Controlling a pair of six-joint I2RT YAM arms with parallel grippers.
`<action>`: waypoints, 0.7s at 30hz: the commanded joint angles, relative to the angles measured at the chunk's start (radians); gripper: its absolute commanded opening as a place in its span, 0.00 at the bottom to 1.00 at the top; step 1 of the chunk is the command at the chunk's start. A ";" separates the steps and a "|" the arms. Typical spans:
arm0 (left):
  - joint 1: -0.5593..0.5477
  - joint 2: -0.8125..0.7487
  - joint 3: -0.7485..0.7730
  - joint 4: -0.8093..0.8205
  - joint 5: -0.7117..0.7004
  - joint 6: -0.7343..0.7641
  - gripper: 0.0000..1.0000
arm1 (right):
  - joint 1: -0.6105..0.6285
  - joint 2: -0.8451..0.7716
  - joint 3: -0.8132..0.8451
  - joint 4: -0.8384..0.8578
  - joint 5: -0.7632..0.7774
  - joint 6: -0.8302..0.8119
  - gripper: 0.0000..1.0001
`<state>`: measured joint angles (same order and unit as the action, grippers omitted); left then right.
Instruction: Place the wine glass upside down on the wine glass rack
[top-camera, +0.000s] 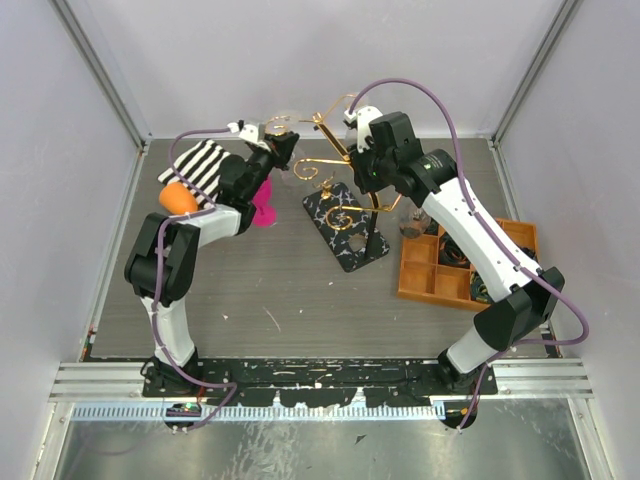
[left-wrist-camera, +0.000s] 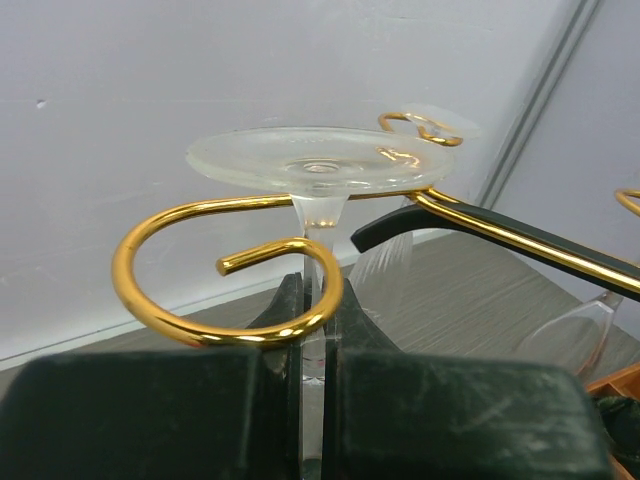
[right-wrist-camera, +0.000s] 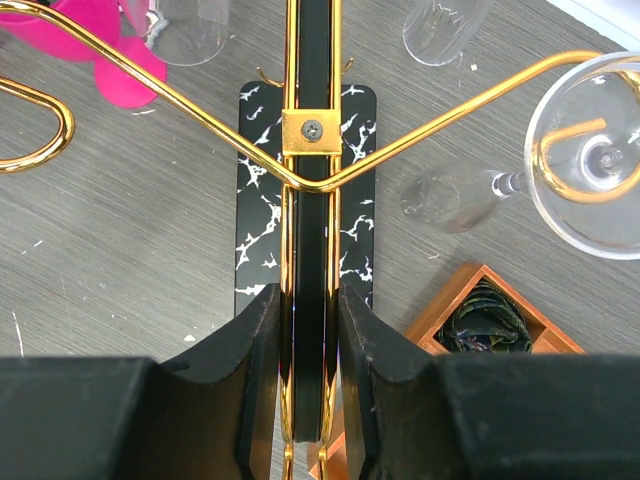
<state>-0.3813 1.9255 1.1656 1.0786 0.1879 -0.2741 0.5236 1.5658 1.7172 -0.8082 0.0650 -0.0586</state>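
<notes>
The wine glass hangs upside down, its round foot on top and its stem inside the curl of a gold spiral arm. My left gripper is shut on the stem just below that curl. From above, the glass and left gripper are at the wine glass rack's back left arm. The rack stands mid-table on its black marbled base. My right gripper is shut on the rack's gold and black upright post, seen from above at the right gripper.
Other glasses hang upside down from the rack, one at the right and one behind. An orange compartment tray with dark cloth lies to the right. A striped cloth, an orange object and a pink object lie at the left.
</notes>
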 joint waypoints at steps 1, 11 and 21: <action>0.024 -0.021 0.033 0.044 -0.117 0.002 0.00 | -0.005 -0.066 0.005 0.025 0.031 -0.022 0.00; 0.042 -0.042 -0.022 0.133 -0.123 -0.048 0.00 | -0.005 -0.067 0.008 0.024 0.041 -0.024 0.00; 0.042 -0.083 -0.102 0.216 -0.097 -0.051 0.00 | -0.005 -0.065 0.007 0.025 0.044 -0.021 0.00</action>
<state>-0.3439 1.9079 1.0924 1.1629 0.0982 -0.3218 0.5236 1.5639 1.7161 -0.8085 0.0669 -0.0624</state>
